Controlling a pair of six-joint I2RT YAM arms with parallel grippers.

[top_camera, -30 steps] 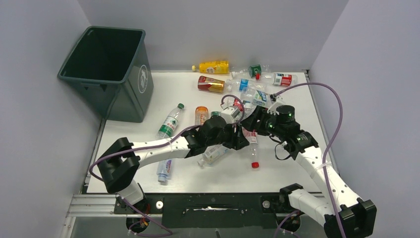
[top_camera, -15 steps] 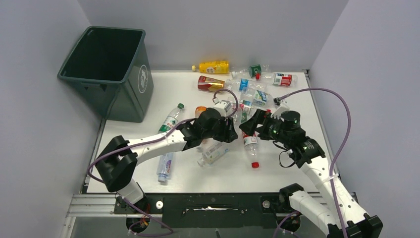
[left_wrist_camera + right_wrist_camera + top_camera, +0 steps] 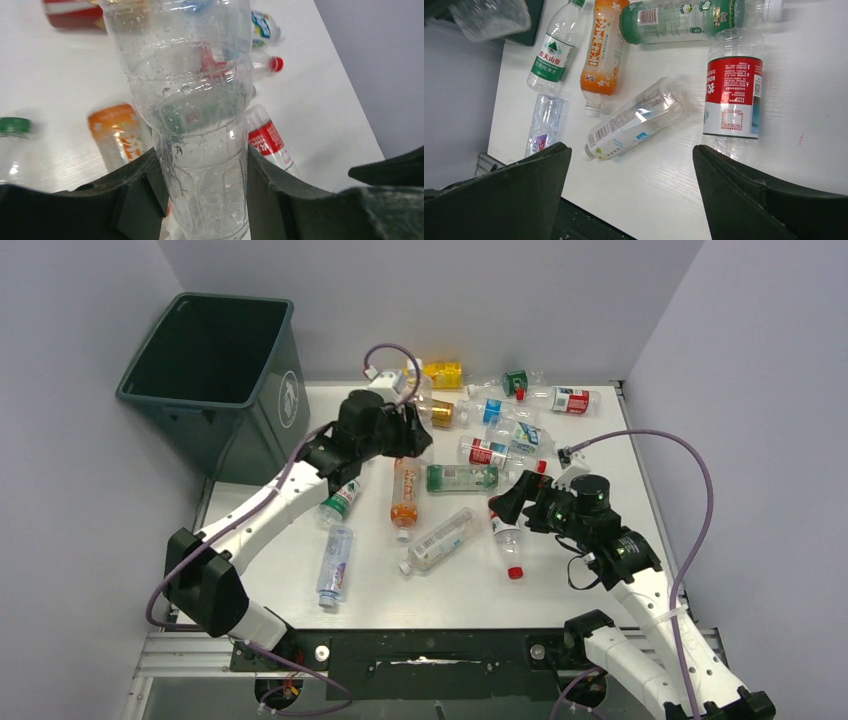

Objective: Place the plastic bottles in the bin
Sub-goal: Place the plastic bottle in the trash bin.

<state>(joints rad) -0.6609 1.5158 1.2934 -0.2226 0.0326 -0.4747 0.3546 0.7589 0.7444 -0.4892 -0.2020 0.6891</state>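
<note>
The left tool (image 3: pixel 200 167) is clamped tight on a clear bottle (image 3: pixel 185 75), its two dark fingers pressed against either side of the wet, empty body. It holds this bottle up off the desk (image 3: pixel 590 580), near the bin's right side but not over its mouth.

The bin (image 3: pixel 262 435) stands at the far left corner, open and dark inside; I cannot tell whether anything lies in it.

The right tool (image 3: pixel 630 150) hangs spread wide with nothing between its fingers, above the right middle of the desk. Under it lie a clear bottle with a white label (image 3: pixel 634 122) and, just beside that, a red-labelled bottle (image 3: pixel 731 95).

Farther out, an orange bottle (image 3: pixel 601 50) lies next to a green-labelled bottle (image 3: pixel 679 20), which lies crosswise. A green-capped water bottle (image 3: pixel 340 498) and a small crumpled bottle (image 3: pixel 333 565) rest on the left side of the desk.

Along the far edge sit a yellow bottle (image 3: pixel 440 373), a red-gold one (image 3: pixel 445 413) partly behind the left arm, and a cluster of clear bottles (image 3: pixel 520 410).
</note>
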